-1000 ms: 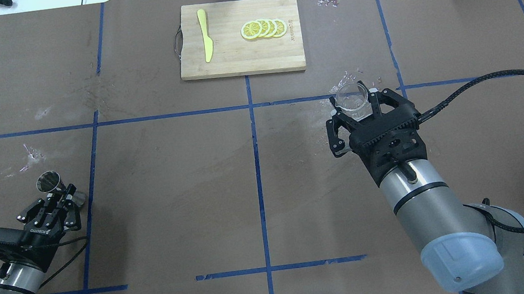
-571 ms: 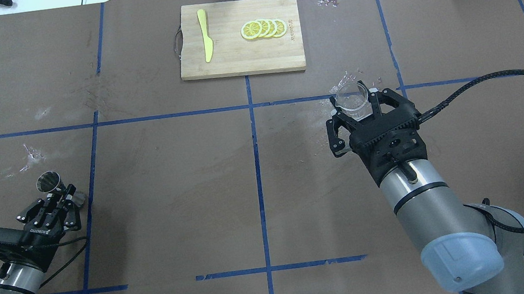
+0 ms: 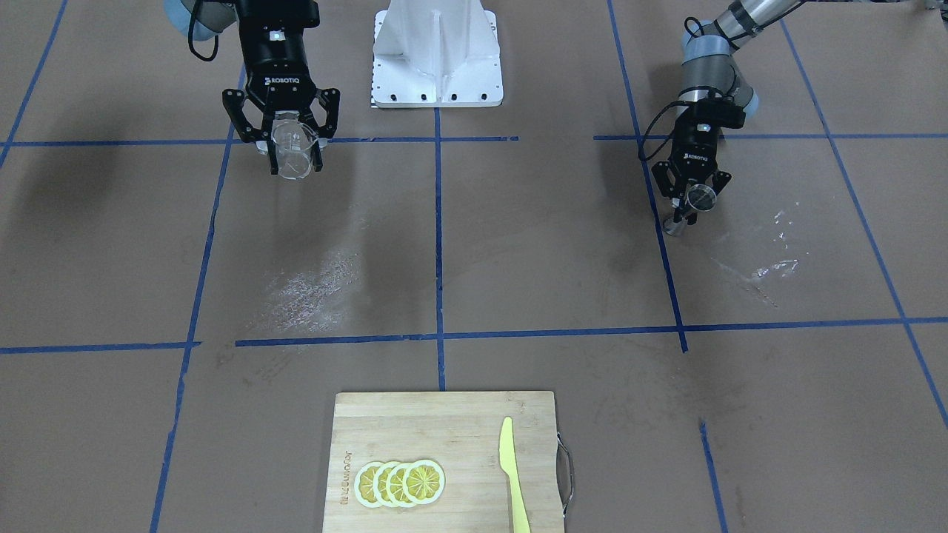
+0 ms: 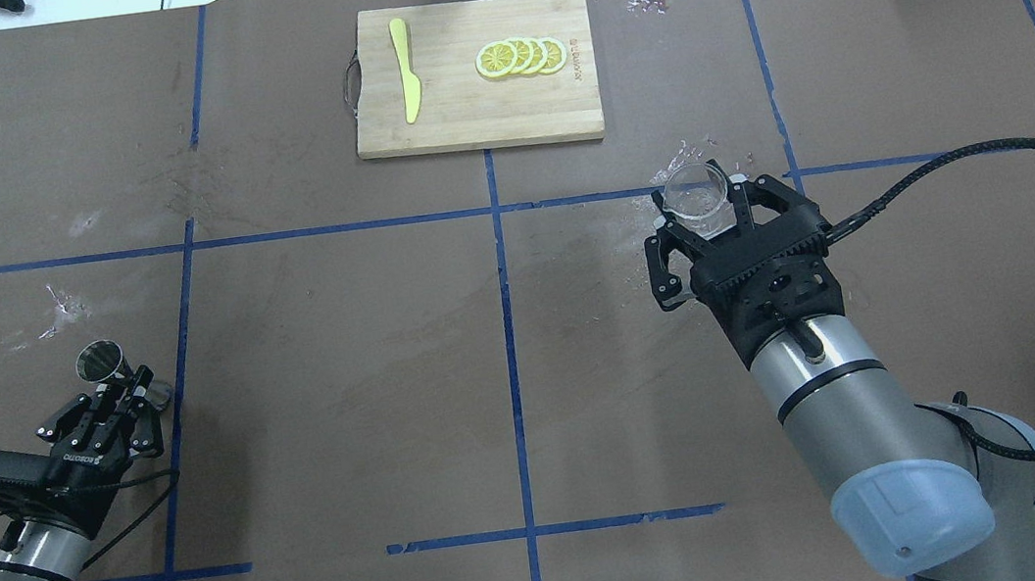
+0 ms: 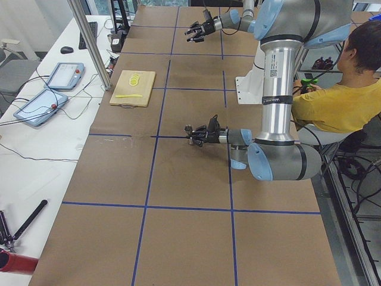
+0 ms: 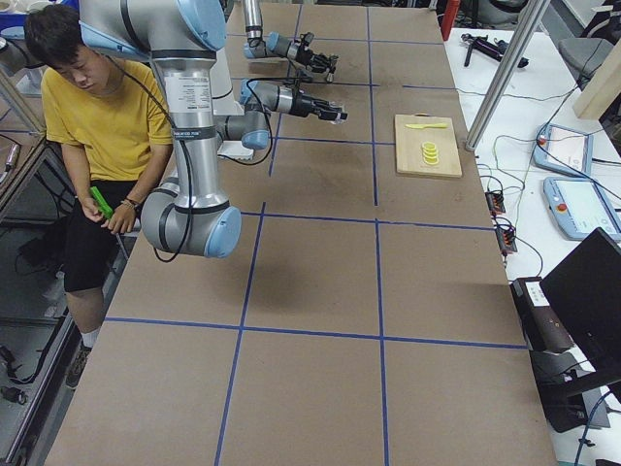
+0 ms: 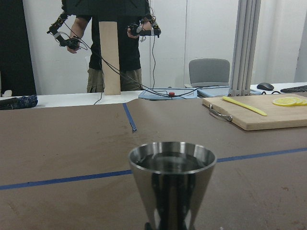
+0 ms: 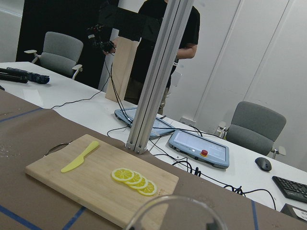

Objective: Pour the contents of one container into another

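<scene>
Checking both arms, I see R pincer (image 4: 700, 206) clenched on clear, flared-rim cup (image 4: 696, 189), R side of counter (image 4: 503, 332). L pincer (image 4: 126, 383) grips shiny hourglass metal jigger (image 4: 100, 361) at its waist, well apart.

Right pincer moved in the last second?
No. The right pincer and clear cup sit at the same spot against the blue tape line.

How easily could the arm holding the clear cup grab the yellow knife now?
Probably not yet: the right gripper is shut on the clear cup, so it is occupied. Otherwise nothing stands between it and the yellow knife on the cutting board.
</scene>
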